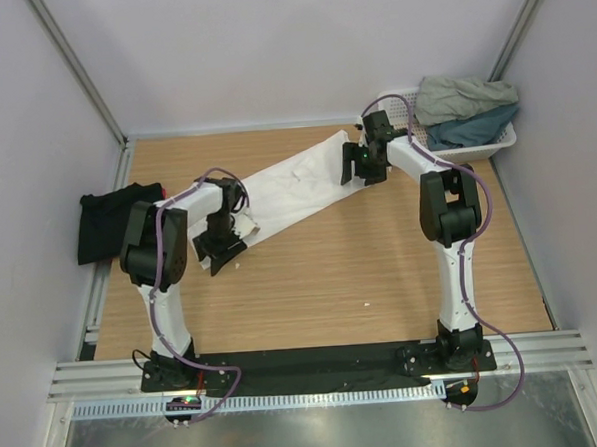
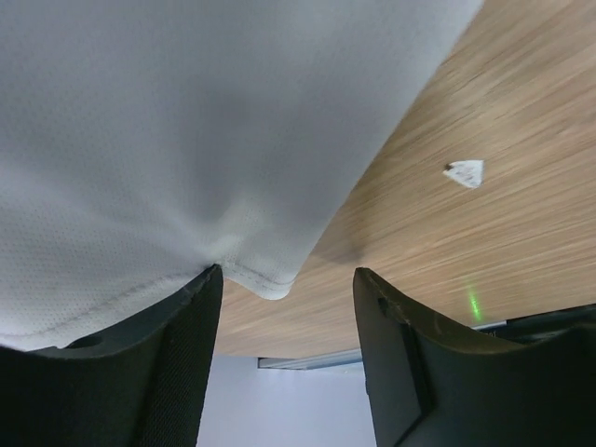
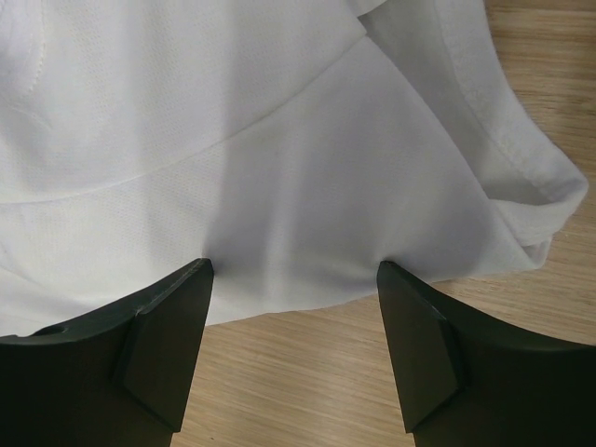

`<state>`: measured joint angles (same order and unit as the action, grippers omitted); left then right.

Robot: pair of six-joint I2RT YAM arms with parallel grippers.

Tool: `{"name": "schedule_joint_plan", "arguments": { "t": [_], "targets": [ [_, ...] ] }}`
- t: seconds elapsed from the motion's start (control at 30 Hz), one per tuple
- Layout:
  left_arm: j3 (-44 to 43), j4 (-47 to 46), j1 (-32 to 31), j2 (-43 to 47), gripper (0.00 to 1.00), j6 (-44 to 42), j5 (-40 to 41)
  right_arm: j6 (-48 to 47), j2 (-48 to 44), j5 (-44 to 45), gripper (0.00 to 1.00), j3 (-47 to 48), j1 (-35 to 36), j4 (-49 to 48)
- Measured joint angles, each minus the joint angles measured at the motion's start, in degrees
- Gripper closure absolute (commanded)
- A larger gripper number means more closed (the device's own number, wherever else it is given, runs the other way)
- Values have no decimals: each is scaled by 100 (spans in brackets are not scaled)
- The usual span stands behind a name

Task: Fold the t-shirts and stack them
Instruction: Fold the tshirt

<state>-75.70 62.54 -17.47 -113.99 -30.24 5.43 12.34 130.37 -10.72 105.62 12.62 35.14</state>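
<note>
Lying diagonally on the wooden table (image 1: 312, 283), a long white cloth t-shirt (image 1: 297, 189) is spanning between both arms. Wrist views alone are showing the left gripper (image 2: 287, 273) and right gripper (image 3: 296, 265) standing spread, clamping nothing. The overhead view alone is showing a folded black t-shirt (image 1: 113, 221) at the left edge, and a grey-green t-shirt (image 1: 462, 97) and teal t-shirt (image 1: 474, 129) sitting in a white lattice basket (image 1: 495, 145).

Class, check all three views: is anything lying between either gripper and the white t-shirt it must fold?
Nothing visible. The left gripper and right gripper each stand open right at an edge of the white t-shirt, with no other object between them and it.
</note>
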Motion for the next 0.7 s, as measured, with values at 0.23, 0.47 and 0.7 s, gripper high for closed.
{"name": "schedule_joint_plan", "arguments": {
  "t": [0.23, 0.47, 0.7],
  "targets": [
    [101, -22, 186, -11, 59, -22, 138, 0, 0, 2, 22, 0, 0, -22],
    [151, 107, 90, -11, 79, 9, 87, -13, 0, 59, 22, 0, 0, -35],
    [146, 400, -575, -11, 93, 221, -603, -98, 22, 131, 22, 33, 0, -26]
  ]
}}
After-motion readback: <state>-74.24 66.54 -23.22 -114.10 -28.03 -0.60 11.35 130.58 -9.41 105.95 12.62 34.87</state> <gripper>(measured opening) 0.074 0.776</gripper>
